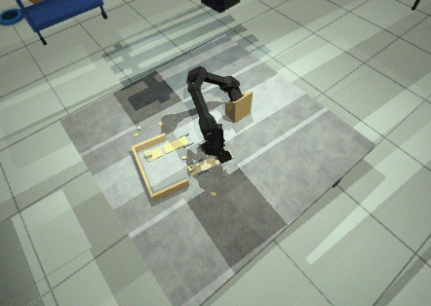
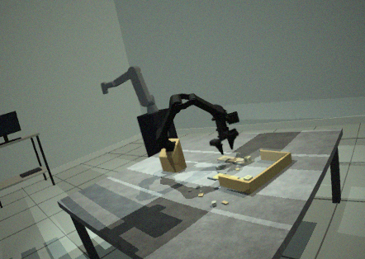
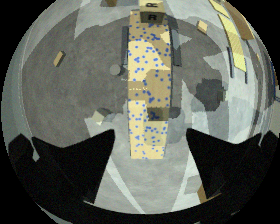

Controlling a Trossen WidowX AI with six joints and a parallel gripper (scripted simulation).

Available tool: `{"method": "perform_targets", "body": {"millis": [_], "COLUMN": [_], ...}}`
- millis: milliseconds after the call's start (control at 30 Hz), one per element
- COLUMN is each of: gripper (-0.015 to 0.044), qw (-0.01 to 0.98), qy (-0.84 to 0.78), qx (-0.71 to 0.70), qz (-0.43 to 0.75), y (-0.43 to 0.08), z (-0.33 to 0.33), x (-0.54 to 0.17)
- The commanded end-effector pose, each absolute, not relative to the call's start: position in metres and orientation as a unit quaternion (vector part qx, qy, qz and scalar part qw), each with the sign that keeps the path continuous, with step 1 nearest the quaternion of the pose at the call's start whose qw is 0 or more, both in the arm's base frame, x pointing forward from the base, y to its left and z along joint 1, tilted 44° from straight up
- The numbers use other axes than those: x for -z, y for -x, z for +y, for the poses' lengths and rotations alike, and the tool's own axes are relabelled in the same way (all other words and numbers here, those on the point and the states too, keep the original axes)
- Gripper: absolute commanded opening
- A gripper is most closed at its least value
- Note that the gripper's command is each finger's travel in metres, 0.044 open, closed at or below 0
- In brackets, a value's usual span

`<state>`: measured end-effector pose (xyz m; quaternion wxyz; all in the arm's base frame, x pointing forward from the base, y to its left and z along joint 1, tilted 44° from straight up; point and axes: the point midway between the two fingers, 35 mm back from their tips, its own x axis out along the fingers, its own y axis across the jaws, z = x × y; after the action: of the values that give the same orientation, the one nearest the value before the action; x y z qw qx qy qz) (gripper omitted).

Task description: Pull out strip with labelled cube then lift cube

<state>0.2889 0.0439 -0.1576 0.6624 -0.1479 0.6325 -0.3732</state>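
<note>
Two strips show in the top view. The dotted strip [image 1: 210,164] [image 2: 228,159] [image 3: 149,65] lies on the tabletop [image 1: 302,156] [image 2: 215,223], just right of the low wooden wall [image 1: 144,175] [image 2: 270,171]. The labelled cube [image 1: 191,169] [image 2: 248,159] [image 3: 152,16] sits at its left end. My black fingers [image 1: 224,157] [image 2: 233,137] are by its right end. The other strip [image 1: 176,144] [image 3: 230,40] is farther away and comes in two bits with a gap. A second cube [image 1: 148,154] [image 2: 247,177] sits on the left bit.

From the side, I see the fingers pointing down above the tabletop, spread apart, with air under the tips. The labelled cube is to their right, low down on the strip. The wooden block [image 1: 239,108] [image 2: 177,158] stands left of them.

In my wrist view, the fingers are wide open, one on each side, and they have hold of nothing. The near end of the dotted strip shows between them. Blue dots cover it, and it looks like one whole piece. The cube at its far end has a black R on it. Small crumbs [image 1: 214,193] [image 3: 59,58] lie around.
</note>
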Motion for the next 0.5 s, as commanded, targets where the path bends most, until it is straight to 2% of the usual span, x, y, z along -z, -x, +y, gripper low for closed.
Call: {"method": "perform_targets", "body": {"millis": [0, 467], "gripper": [0.044, 0.044], "qw": [0.663, 0.663], "qy": [0.149, 0.149], "qx": [0.373, 0.374], "qz": [0.632, 0.631], "y": [-0.304, -0.35], "z": [0.04, 0.03], "x": [0.153, 0.139]}}
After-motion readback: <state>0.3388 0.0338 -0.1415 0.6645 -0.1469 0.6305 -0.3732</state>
